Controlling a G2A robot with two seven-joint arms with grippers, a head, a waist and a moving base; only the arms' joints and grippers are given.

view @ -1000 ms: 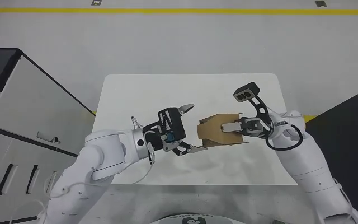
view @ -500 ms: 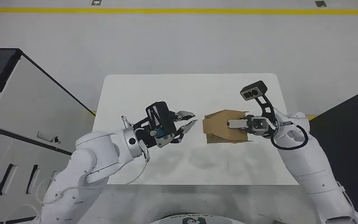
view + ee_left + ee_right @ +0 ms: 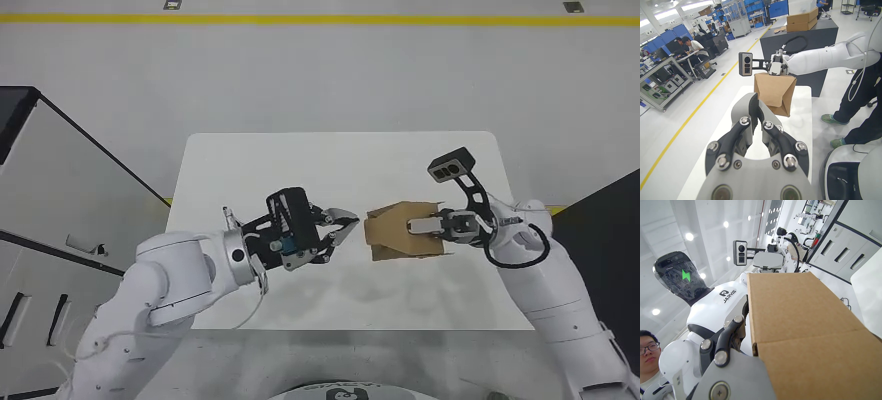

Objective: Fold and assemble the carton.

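Observation:
A brown carton point(image 3: 400, 232) hangs well above the white table point(image 3: 300, 170), right of its middle, partly folded, with an open flapped end point(image 3: 780, 106) facing my left arm. My right gripper point(image 3: 422, 226) is shut on the carton's far end from the side. In the right wrist view one finger point(image 3: 730, 330) lies against the carton's flat side point(image 3: 800, 323); the other is hidden behind it. My left gripper point(image 3: 344, 222) hovers a short gap from the open end, its fingers point(image 3: 753, 109) shut together on nothing.
A light grey cabinet point(image 3: 60, 180) stands off the table's left side. Beyond the table's right end, a black counter point(image 3: 802, 36) carries stacked cardboard boxes point(image 3: 801, 20). Bare table surface lies in front of and behind the carton.
My left gripper has shut its wide-open fingers. The right gripper has shifted the carton slightly to the right.

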